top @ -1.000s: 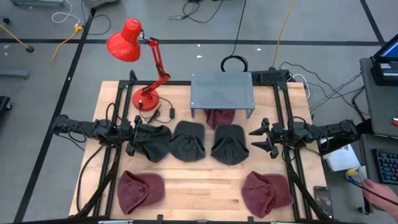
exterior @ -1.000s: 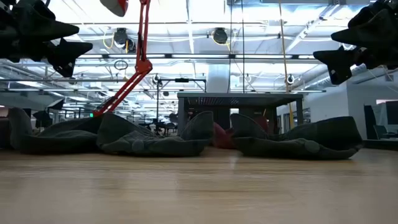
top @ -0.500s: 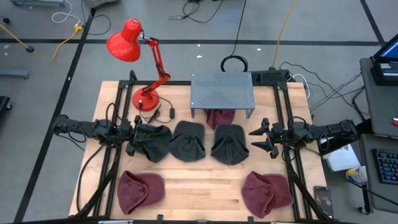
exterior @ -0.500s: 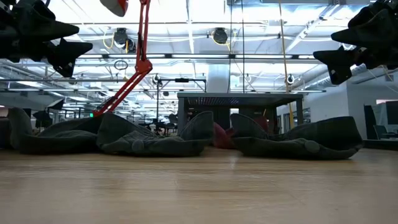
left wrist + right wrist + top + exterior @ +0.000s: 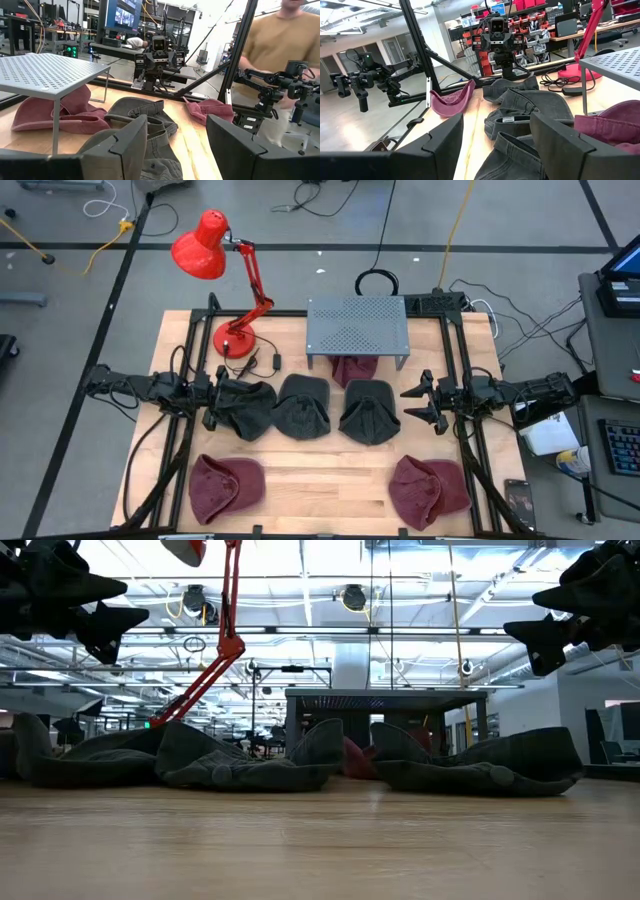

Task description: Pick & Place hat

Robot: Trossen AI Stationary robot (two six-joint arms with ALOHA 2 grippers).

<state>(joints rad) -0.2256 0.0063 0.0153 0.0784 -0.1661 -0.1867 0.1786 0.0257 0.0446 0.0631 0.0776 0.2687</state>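
Observation:
Three dark grey hats lie flat in a row mid-table: left [image 5: 245, 408], middle [image 5: 303, 406] and right [image 5: 370, 412]. One maroon hat [image 5: 352, 367] lies partly under the shelf. Two more rest near the table's near edge, at left [image 5: 226, 483] and right [image 5: 428, 486]. My left gripper [image 5: 212, 406] [image 5: 100, 605] hangs open, raised above the left edge of the left grey hat. My right gripper [image 5: 412, 402] [image 5: 535, 630] is open too, raised just right of the right grey hat. Neither touches a hat.
A grey perforated metal shelf [image 5: 357, 326] stands at the far middle. A red desk lamp [image 5: 215, 250] stands at the far left, with its base on the table. Bare wood [image 5: 320, 480] lies between the two near maroon hats. A person in a tan shirt [image 5: 280, 30] stands beyond the table.

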